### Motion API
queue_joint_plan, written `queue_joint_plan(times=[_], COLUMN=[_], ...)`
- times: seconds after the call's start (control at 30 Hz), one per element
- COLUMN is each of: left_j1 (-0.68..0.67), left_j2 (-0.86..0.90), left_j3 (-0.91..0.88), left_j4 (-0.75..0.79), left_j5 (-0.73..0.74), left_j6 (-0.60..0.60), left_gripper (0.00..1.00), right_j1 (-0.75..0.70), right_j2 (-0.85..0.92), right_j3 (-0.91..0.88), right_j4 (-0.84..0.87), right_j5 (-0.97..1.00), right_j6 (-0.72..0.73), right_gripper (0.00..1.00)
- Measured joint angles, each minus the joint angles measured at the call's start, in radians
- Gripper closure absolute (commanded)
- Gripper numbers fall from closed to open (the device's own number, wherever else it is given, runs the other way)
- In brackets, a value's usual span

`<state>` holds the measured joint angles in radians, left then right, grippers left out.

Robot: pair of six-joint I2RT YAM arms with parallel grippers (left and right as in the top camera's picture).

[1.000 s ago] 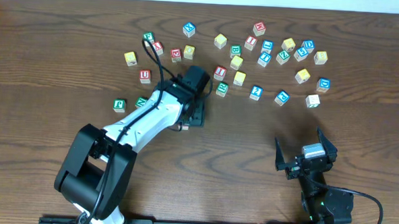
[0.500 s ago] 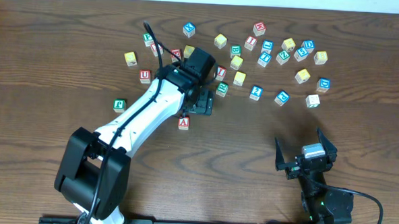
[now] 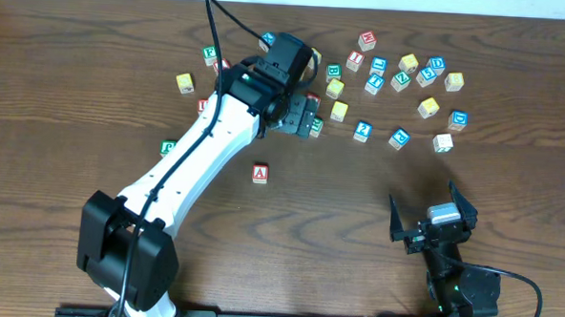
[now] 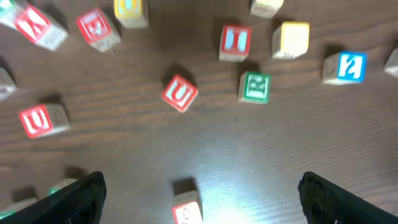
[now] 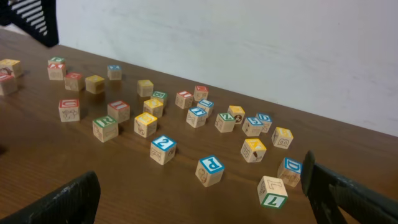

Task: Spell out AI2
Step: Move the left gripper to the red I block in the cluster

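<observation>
A cube (image 3: pixel 260 173) is faced in red, its letter white, its edges pale bare wood; I cube (image 4: pixel 236 41) is likewise faced in red, letter pale; 2 cube (image 4: pixel 345 67) is faced in blue, digit white; table (image 3: pixel 66 82) is recorded as dark brown, streaked with grain; left arm (image 3: pixel 202 150) is cased in white, jointed in black.
</observation>
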<state>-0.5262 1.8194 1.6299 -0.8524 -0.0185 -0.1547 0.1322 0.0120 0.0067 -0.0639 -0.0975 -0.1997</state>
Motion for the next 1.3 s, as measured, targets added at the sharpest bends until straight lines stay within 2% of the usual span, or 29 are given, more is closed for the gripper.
queue_joint_plan(times=[0.2,0.67,1.3], left_j1=[0.003,0.003,0.003], left_j2=[0.042,0.340,0.433], left_j3=[0.113,0.462,0.502], left_j4=[-0.068,-0.225,-0.153], left_j5=[-0.013,-0.026,-0.007], left_j6=[0.029,0.048,0.055], left_gripper=[0.02,0.00,0.02], right_j1=[0.000,0.000,0.000], right_j2=[0.000,0.000,0.000], right_j3=[0.000,0.000,0.000], right_j4=[0.000,0.000,0.000], right_j5=[0.000,0.000,0.000], right_j6=[0.000,0.000,0.000], right_gripper=[0.01,0.01,0.01])
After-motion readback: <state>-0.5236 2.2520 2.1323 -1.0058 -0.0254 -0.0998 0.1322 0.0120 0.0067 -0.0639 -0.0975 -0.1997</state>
